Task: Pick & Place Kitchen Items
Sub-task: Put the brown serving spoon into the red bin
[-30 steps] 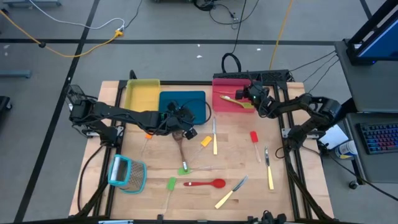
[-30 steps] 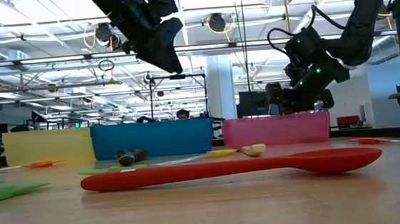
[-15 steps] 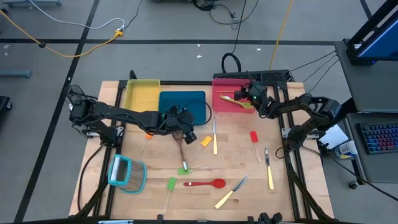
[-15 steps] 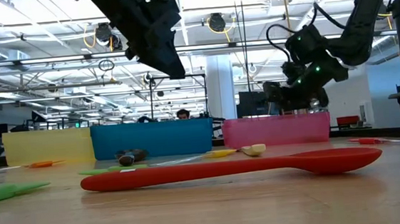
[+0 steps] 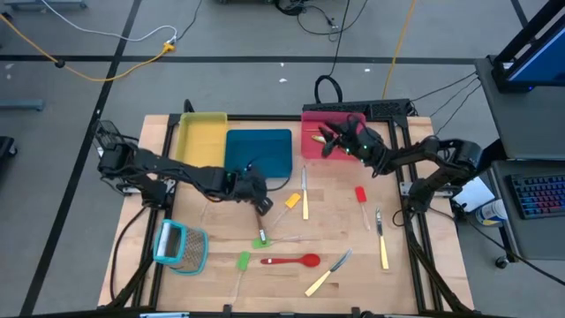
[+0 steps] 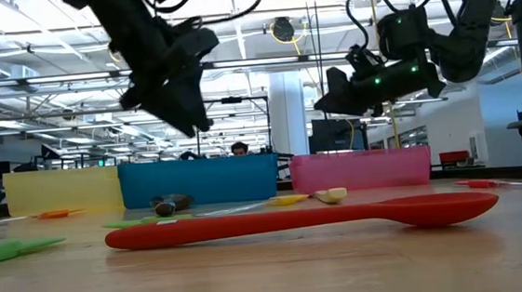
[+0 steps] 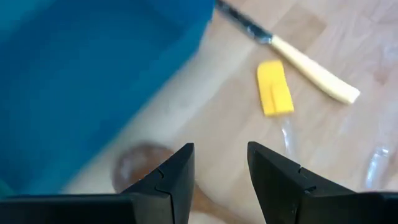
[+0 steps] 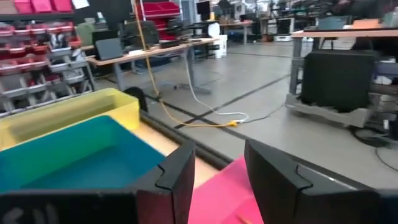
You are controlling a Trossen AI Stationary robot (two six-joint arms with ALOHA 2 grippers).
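Wood tabletop (image 5: 335,221) holds three trays along its far edge: yellow tray (image 5: 199,134), blue tray (image 5: 260,152), red tray (image 5: 311,146).

Loose utensils on the bare wood, counted in the high view: 3 cream-handled knives (image 5: 305,196), 1 red spoon (image 5: 291,261), 1 wooden spoon (image 7: 140,171), 2 green spatulas (image 5: 242,261), 1 yellow spatula (image 5: 292,200), 1 red spatula (image 5: 360,194), 1 orange spatula (image 5: 210,191).

Left gripper (image 5: 258,200): fingers apart, nothing held, low over the wood just off the blue tray's near edge. Left wrist view puts the wooden spoon bowl directly ahead of the fingers, with the yellow spatula and one knife farther out.

Right gripper (image 5: 334,140): fingers apart, empty, above the red tray; a utensil in it is partly visible beside the fingers.

Grater (image 5: 181,247) sits well off from both grippers. Open wood between the knives and the red spatula.

Low view shows both grippers clear above the trays' rims; high view can't show that height.
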